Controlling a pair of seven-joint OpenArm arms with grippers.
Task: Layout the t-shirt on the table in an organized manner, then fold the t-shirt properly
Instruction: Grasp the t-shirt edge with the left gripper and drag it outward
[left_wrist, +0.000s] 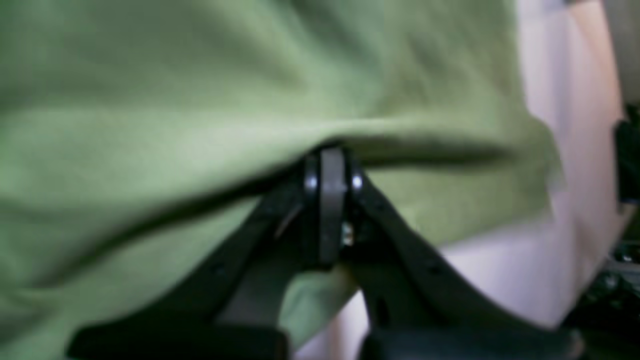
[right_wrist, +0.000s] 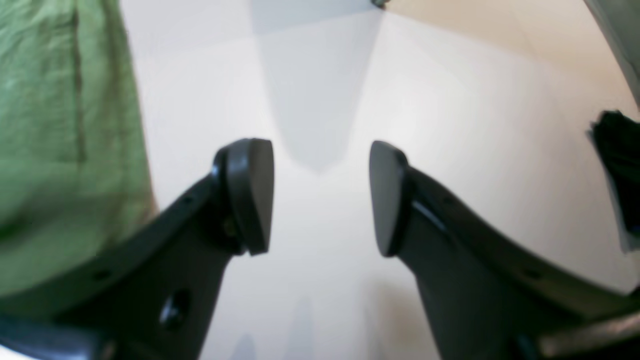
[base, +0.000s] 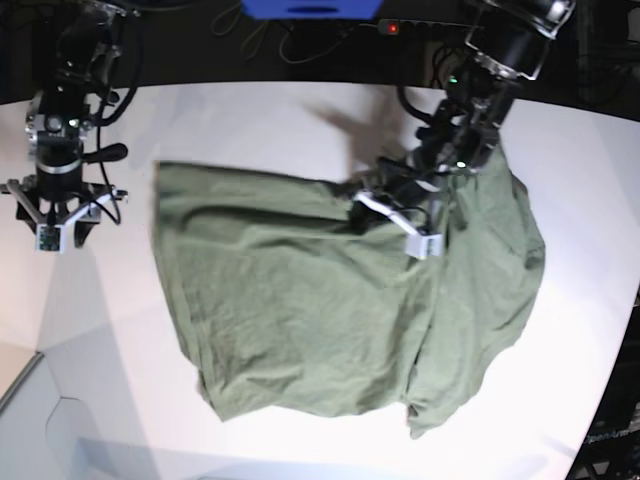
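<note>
Base view, wrinkled olive t-shirt (base: 300, 300), left fingers (left_wrist: 330, 165) pinching it, right fingers (right_wrist: 260, 195) apart

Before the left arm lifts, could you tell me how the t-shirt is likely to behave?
Probably floppy: the t-shirt lies wrinkled and folded over itself. It likely drapes and trails from the left gripper, which pinches one fold. It may drag across the smooth table rather than slide neatly.
</note>
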